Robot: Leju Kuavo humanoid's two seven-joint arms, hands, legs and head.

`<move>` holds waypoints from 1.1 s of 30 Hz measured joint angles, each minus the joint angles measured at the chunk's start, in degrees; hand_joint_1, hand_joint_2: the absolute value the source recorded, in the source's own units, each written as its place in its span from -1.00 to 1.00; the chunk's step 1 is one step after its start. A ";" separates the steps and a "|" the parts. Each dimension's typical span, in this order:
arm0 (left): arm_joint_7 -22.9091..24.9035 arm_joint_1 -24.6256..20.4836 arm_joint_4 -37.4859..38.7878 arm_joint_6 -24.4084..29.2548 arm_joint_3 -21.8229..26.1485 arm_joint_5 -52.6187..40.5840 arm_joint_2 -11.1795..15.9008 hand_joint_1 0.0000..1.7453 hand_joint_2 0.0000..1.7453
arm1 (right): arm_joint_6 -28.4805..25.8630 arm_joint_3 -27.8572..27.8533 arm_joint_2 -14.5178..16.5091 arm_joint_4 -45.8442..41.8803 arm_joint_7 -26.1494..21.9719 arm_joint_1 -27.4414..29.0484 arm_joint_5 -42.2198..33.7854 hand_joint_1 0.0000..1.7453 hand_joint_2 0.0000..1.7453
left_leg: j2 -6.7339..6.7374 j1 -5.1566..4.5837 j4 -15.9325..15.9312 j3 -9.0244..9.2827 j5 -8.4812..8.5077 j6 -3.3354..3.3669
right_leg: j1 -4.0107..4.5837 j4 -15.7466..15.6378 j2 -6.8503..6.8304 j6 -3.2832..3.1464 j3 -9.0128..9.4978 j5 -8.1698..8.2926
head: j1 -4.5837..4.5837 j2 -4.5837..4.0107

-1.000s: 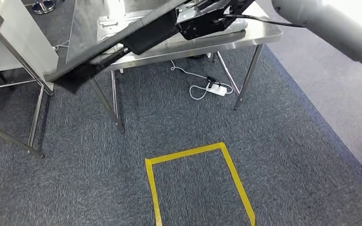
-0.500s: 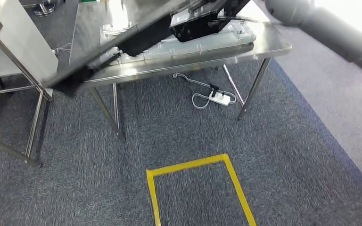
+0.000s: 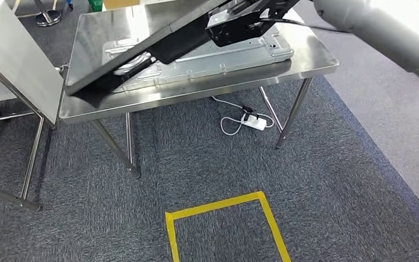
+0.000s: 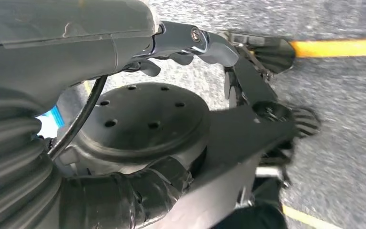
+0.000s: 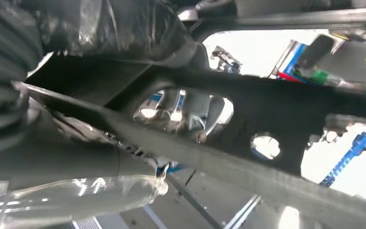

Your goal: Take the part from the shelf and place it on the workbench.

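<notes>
Part [image 3: 142, 52]: long dark stiff panel, tilted above the tabletop [image 3: 196, 93], over a pressed metal sheet [image 3: 218, 57] | right hand [image 5: 76, 28] clamps its edge | left hand [image 4: 205, 43]: fingers' grip unclear | likely heavy, unwieldy; hold both ends.

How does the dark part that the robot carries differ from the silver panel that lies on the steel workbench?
The dark part is black or dark grey, while the silver panel is pale, bright metal. The dark part is tilted, its low end near the workbench's left front corner and its high end rising to the right; the silver panel lies flat on the top. The dark part crosses in front of the silver panel and hides some of it. Both are long and flat.
</notes>
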 joint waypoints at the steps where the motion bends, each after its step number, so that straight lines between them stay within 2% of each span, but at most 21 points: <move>1: -0.01 -0.05 0.00 0.10 -0.01 0.12 -0.01 -1.00 1.00 | 0.02 0.06 0.05 0.02 0.00 0.01 -0.04 1.00 1.00 | 0.02 0.04 3.55 -2.72 -1.31 -0.21 | 0.02 -0.31 0.07 -0.09 0.76 -0.31 | -0.01 0.00; 3: 0.02 -0.11 0.00 0.25 -0.01 0.36 -0.01 -1.00 1.00 | 0.06 0.23 0.17 0.03 -0.05 0.11 -0.13 1.00 1.00 | 0.02 0.05 7.23 -6.92 -4.35 -0.27 | 0.13 -0.76 0.19 -0.11 2.29 -1.16 | 0.00 0.00; 4: 0.05 -0.11 0.00 0.29 -0.01 0.40 -0.01 -1.00 1.00 | 0.11 0.33 0.20 0.03 -0.10 0.15 -0.16 1.00 1.00 | 0.02 -0.03 6.69 -8.02 -4.58 -0.02 | 0.26 -0.85 0.23 -0.11 3.17 -1.74 | -0.01 0.00; 5: 0.09 -0.07 0.00 0.34 -0.02 0.37 0.00 -1.00 1.00 | 0.16 0.42 0.21 0.04 -0.16 0.18 -0.16 1.00 1.00 | 0.01 -0.15 4.67 -8.44 -3.21 0.43 | 0.45 -0.89 0.26 -0.12 4.08 -2.37 | 0.00 0.00; 6: 0.14 0.04 0.01 0.41 -0.02 0.26 0.05 -1.00 1.00 | 0.23 0.49 0.20 0.08 -0.22 0.19 -0.17 1.00 1.00 | 0.00 -0.43 1.52 -8.40 -0.12 1.16 | 0.58 -0.99 0.28 -0.17 4.84 -2.98 | 0.00 0.00; 8: 0.21 0.34 0.06 0.57 -0.05 0.04 0.29 -1.00 1.00 | 0.38 0.76 0.08 0.38 -0.30 0.16 -0.24 1.00 1.00 | -0.35 -1.37 -5.15 -8.12 7.62 2.90 | 0.75 -1.11 0.53 -0.11 5.91 -3.88 | 0.03 -0.01; 9: 0.22 0.48 0.09 0.62 -0.06 -0.06 0.40 -1.00 1.00 | 0.43 0.91 0.08 0.52 -0.34 0.19 -0.29 1.00 1.00 | -0.62 -1.84 -7.14 -8.02 10.36 3.60 | 0.78 -1.19 0.76 0.05 6.10 -4.17 | 0.03 -0.01; 10: 0.22 0.52 0.11 0.64 -0.07 -0.11 0.46 -1.00 1.00 | 0.47 1.03 0.10 0.63 -0.37 0.21 -0.34 1.00 1.00 | -0.88 -2.15 -8.07 -7.99 11.71 3.97 | 0.84 -1.23 1.05 0.28 6.25 -4.41 | 0.04 -0.01; 12: 0.21 0.40 0.11 0.66 -0.08 -0.15 0.45 -1.00 1.00 | 0.49 1.08 0.22 0.63 -0.40 0.22 -0.38 1.00 1.00 | -0.92 -1.98 -8.76 -7.43 12.42 3.93 | 1.00 -1.25 1.32 0.75 6.36 -4.99 | 0.02 -0.01; 14: 0.15 0.20 0.11 0.71 -0.09 -0.13 0.39 -1.00 1.00 | 0.45 0.93 -0.01 0.64 -0.39 -0.02 -0.38 1.00 1.00 | -0.67 -1.57 -9.66 -6.71 12.58 3.66 | 1.19 1.00 0.88 1.07 5.34 -6.58 | 0.03 0.00; 17: 0.10 0.01 0.11 0.80 -0.11 -0.05 0.33 -1.00 1.00 | 0.43 0.93 -0.28 0.73 -0.44 -0.04 -0.44 1.00 1.00 | -0.54 -1.50 -9.81 -6.25 11.98 3.79 | 1.25 11.28 0.33 1.39 -0.47 -10.93 | 0.06 0.00; 18: 0.10 -0.06 0.11 0.83 -0.12 -0.03 0.34 -1.00 1.00 | 0.43 1.01 -0.36 0.79 -0.47 0.11 -0.50 1.00 1.00 | -0.55 -1.51 -9.58 -6.17 11.65 3.78 | 1.22 13.80 0.29 1.49 -2.21 -11.23 | 0.06 0.00; 19: 0.10 -0.13 0.11 0.84 -0.13 -0.01 0.34 -1.00 1.00 | 0.43 1.07 -0.45 0.82 -0.50 0.26 -0.55 1.00 1.00 | -0.59 -1.51 -9.24 -6.09 11.27 3.74 | 1.19 14.33 0.26 1.55 -2.99 -10.38 | 0.07 0.00; 20: 0.10 -0.18 0.11 0.84 -0.15 -0.01 0.32 -1.00 1.00 | 0.44 1.11 -0.55 0.86 -0.52 0.35 -0.60 1.00 1.00 | -0.69 -1.51 -8.79 -5.96 10.81 3.66 | 1.17 12.66 0.22 1.55 -2.68 -8.48 | 0.07 -0.01; 21: 0.10 -0.17 0.11 0.82 -0.21 -0.02 0.27 -1.00 1.00 | 0.44 1.12 -0.63 0.89 -0.56 0.39 -0.59 1.00 1.00 | -0.81 -1.51 -8.26 -5.83 10.29 3.51 | 1.16 9.28 0.18 1.46 -1.48 -6.03 | 0.08 -0.01; 23: 0.05 -0.08 0.11 0.79 -0.40 -0.05 0.14 -1.00 1.00 | 0.45 1.15 -0.63 0.92 -0.66 0.34 -0.58 1.00 1.00 | -0.99 -1.64 -7.01 -5.97 9.28 3.08 | 1.30 3.08 0.23 1.06 1.04 -3.19 | 0.05 -0.01; 24: 0.02 -0.05 0.11 0.77 -0.49 -0.06 0.10 -1.00 1.00 | 0.44 1.17 -0.60 0.93 -0.72 0.34 -0.59 1.00 1.00 | -1.04 -1.68 -6.54 -6.17 8.97 2.86 | 1.39 1.53 0.28 0.86 1.71 -2.84 | 0.04 0.00; 26: -0.04 -0.10 0.11 0.74 -0.66 -0.07 0.08 -1.00 1.00 | 0.44 1.26 -0.53 0.96 -0.76 0.37 -0.60 1.00 1.00 | -1.07 -1.63 -6.18 -6.43 8.72 2.46 | 1.52 0.99 0.36 0.44 1.96 -3.13 | 0.02 0.00; 29: -0.04 -0.10 0.14 0.78 -0.95 -0.07 0.14 -1.00 1.00 | 0.43 1.34 -0.37 1.04 -0.79 0.39 -0.58 1.00 1.00 | -0.79 -1.53 -4.61 -7.12 7.47 1.43 | 0.95 0.03 0.11 -0.24 2.77 -2.96 | -0.07 0.00; 32: 0.00 -0.13 0.15 0.79 -1.03 0.00 0.06 -1.00 1.00 | 0.37 1.48 -0.01 1.09 -0.68 0.57 -0.56 1.00 1.00 | -0.26 -0.53 4.59 -11.87 3.76 0.06 | 0.54 -0.42 -0.17 -0.52 3.51 -3.16 | -0.19 0.00; 33: 0.02 -0.14 0.15 0.80 -1.03 0.15 0.08 -1.00 1.00 | 0.29 1.62 0.28 1.10 -0.42 0.84 -0.50 1.00 1.00 | -0.14 -0.15 7.25 -13.53 3.35 -0.29 | 0.43 -0.42 -0.19 -0.50 3.70 -3.35 | -0.20 0.00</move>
